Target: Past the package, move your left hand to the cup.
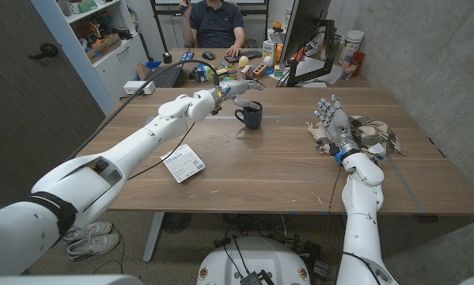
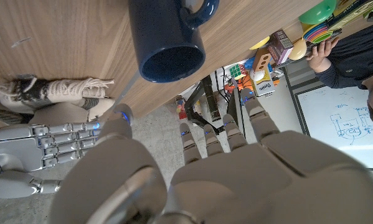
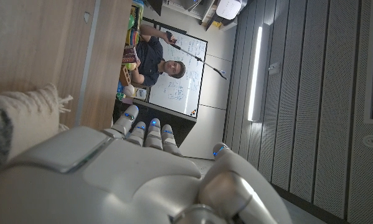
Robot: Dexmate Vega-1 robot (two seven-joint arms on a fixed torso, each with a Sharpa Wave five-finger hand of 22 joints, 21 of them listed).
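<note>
Behind the wooden table (image 1: pixel 244 170) a person (image 1: pixel 218 22) is seated at a cluttered desk. On the table, a dark blue cup (image 1: pixel 250 115) is placed upright near the far edge, and a white package (image 1: pixel 183 163) lies nearer, under the left arm. The left hand (image 1: pixel 235 89) is held just beside the cup, fingers spread, nothing grasped. The right hand (image 1: pixel 331 123) is seen at a fringed cloth (image 1: pixel 375 134), fingers apart and empty.
</note>
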